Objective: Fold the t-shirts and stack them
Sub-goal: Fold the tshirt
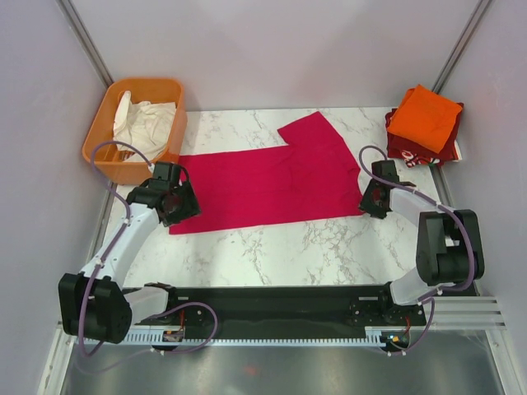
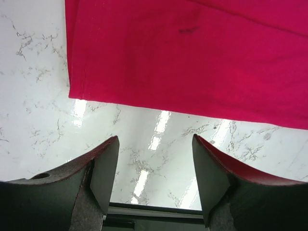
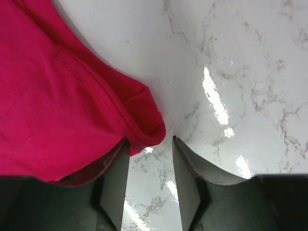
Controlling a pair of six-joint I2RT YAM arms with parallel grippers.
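Observation:
A magenta-pink t-shirt (image 1: 272, 181) lies spread flat across the middle of the table, one sleeve pointing to the back. A folded bright orange t-shirt (image 1: 424, 115) lies on a folded dark red t-shirt (image 1: 405, 148) at the back right. My left gripper (image 1: 173, 202) is open and empty at the pink shirt's near left corner; in the left wrist view the gripper (image 2: 155, 144) hovers just short of the shirt's hem (image 2: 192, 57). My right gripper (image 1: 375, 197) is open at the shirt's right edge; in the right wrist view the gripper (image 3: 150, 144) has a rolled shirt corner (image 3: 144, 125) at its left fingertip, between the jaws.
A rigid orange plastic basket (image 1: 100, 140) with white cloth (image 1: 146, 123) in it stands at the back left, close behind the left gripper. Lilac walls enclose the table on three sides. Bare marble shows in front of the pink shirt (image 1: 280, 247).

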